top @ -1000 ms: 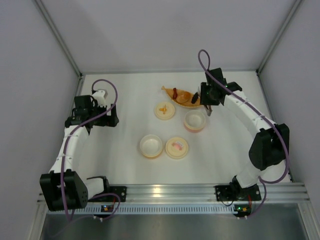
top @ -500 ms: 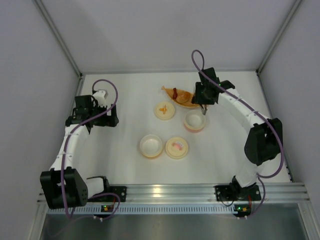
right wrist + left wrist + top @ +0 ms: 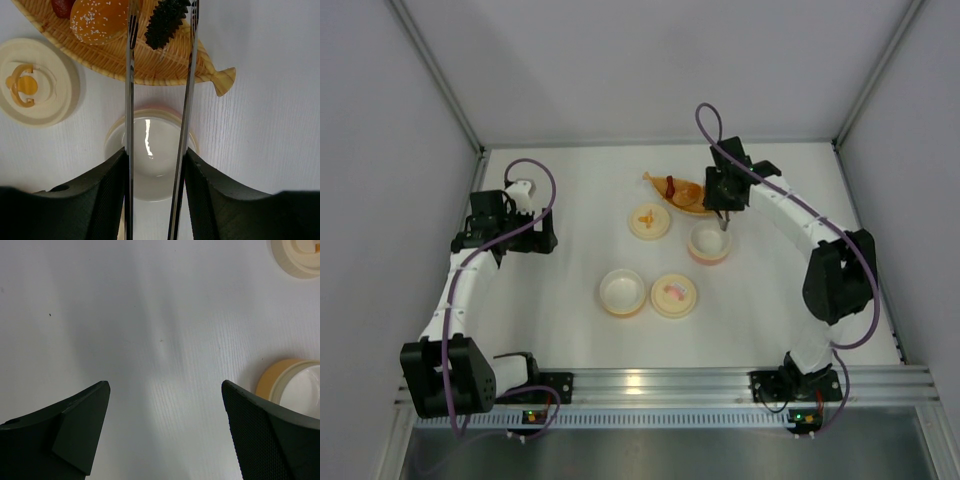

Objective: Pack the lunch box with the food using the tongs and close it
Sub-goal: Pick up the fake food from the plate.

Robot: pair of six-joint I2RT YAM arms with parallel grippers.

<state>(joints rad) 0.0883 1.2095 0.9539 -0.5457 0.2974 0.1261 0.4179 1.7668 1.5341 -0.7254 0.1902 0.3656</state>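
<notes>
Since a second ago the right arm has swung left and back, so its gripper now sits over the near end of the dish. The left arm has not shifted.

**Top view:**
- The right gripper [image 3: 725, 192] hangs between the boat-shaped wicker dish [image 3: 682, 193] and the far bowl [image 3: 710, 243].
- The left gripper [image 3: 534, 236] is parked well apart from everything, on the left of the table [image 3: 570, 190].
- Both the far bowl and the near bowl [image 3: 622, 292] look empty.
- The yellow-motif lid [image 3: 649, 221] and the pink-motif lid [image 3: 674, 296] lie beside them, off.
- Judging by this, nothing is packed yet. All three pieces remain to be moved and the lids put on.

**Left wrist:**
- The fingers [image 3: 80, 425] stand wide apart over bare table, holding nothing.
- One cream lid [image 3: 300, 257] and one open bowl [image 3: 295, 385] show at the right edge. I cannot tell which ones they are.

**Right wrist:**
- The fingers [image 3: 107, 195] are clamped on the tongs [image 3: 131, 100], whose two arms run forward over the far bowl and onto the dish.
- The black ridged piece [image 3: 165, 22] lies between the tong arms, its far end against the right arm.
- The tong tips are out of frame, so I cannot tell whether the piece is pinched.
- The sesame bun [image 3: 97, 20] and the dark red piece [image 3: 62, 6] sit just left of the tongs, outside them.
</notes>
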